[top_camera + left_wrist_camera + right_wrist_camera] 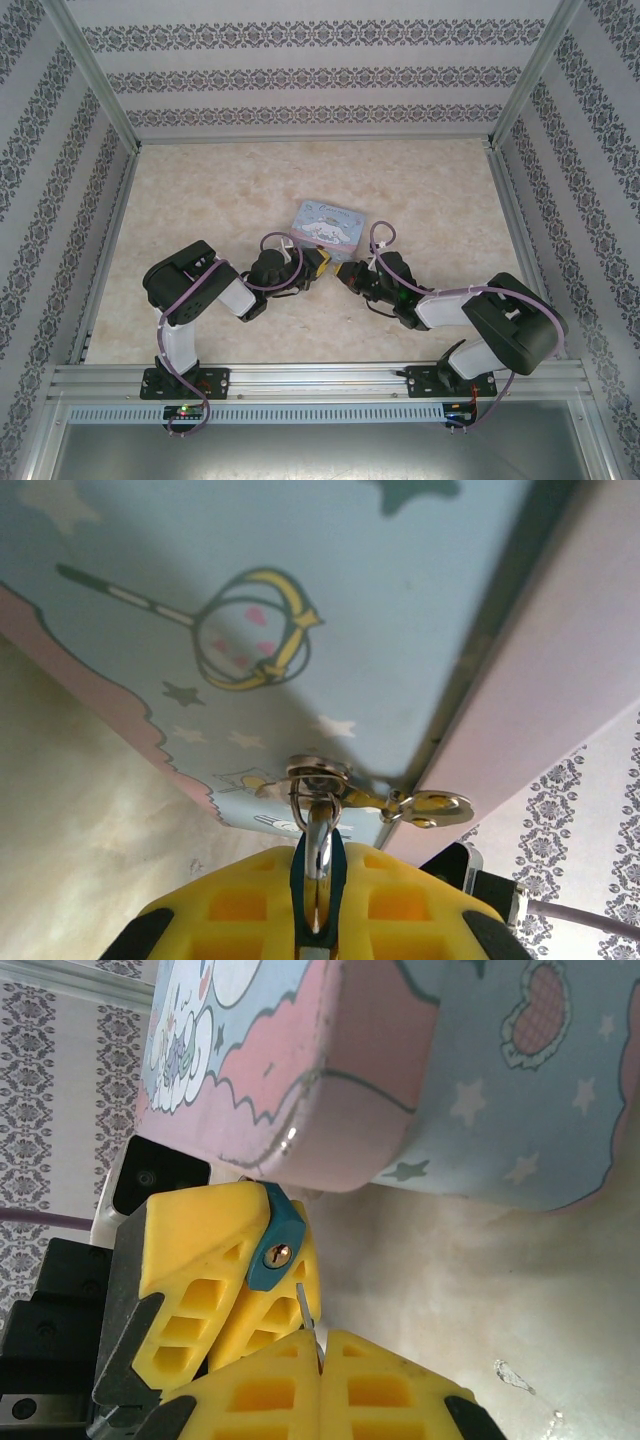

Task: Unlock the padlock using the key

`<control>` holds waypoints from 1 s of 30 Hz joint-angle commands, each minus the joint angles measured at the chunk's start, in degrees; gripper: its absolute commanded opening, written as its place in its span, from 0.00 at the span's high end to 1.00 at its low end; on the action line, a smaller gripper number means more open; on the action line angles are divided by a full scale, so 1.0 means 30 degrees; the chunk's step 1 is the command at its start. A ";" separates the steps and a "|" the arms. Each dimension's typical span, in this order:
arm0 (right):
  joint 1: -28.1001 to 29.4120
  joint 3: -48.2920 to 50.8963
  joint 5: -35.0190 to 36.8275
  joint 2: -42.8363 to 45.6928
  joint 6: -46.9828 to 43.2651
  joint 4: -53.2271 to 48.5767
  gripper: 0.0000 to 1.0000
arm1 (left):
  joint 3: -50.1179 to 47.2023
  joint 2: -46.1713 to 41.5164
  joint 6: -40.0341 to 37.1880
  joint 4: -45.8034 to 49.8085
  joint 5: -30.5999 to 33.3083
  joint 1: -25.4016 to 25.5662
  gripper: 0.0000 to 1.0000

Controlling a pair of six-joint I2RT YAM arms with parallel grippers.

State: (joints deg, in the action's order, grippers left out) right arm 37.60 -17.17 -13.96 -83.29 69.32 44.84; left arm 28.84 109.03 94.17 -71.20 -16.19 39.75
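The padlock [276,1232], with a dark teal body and a brass keyhole facing the right wrist camera, sits clamped between the yellow fingers [190,1260] of my left gripper [318,865]. Its silver shackle [318,830] passes through a metal ring on the pastel-blue tin [350,600]. My right gripper [320,1348] is shut on the key [306,1311], a thin silver blade sticking up from its fingertips. The blade's tip lies just below and right of the keyhole, outside it. In the top view the left gripper [316,266] and right gripper [347,272] meet in front of the tin [328,222].
A small metal tag [432,806] hangs off the ring beside the tin's edge. Patterned walls [300,75] and aluminium posts [95,75] enclose the pale table [230,190]. A metal rail [320,378] runs along the near edge, and purple cables [195,300] loop along both arms.
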 commanded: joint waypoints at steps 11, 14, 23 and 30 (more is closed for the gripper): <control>-0.0201 -0.0722 -0.0004 -0.0539 0.0128 0.0376 1.00 | 0.0260 0.0043 0.0103 -0.1550 0.0038 0.0257 1.00; -0.0245 -0.1388 -0.0059 -0.0803 0.0114 0.0376 1.00 | 0.0284 0.0042 0.0133 -0.1601 0.0039 0.0257 1.00; -0.0470 -0.1748 -0.0255 -0.1159 0.0128 0.0434 1.00 | 0.0251 -0.0075 0.0162 -0.1610 0.0055 0.0257 1.00; -0.0772 -0.1824 -0.0358 -0.1292 0.0242 0.0631 1.00 | 0.0298 -0.0076 0.0192 -0.1697 0.0017 0.0315 1.00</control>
State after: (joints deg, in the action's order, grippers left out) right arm 36.27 -20.88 -15.05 -86.48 69.34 44.58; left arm 28.84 109.03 94.59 -71.59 -14.90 39.72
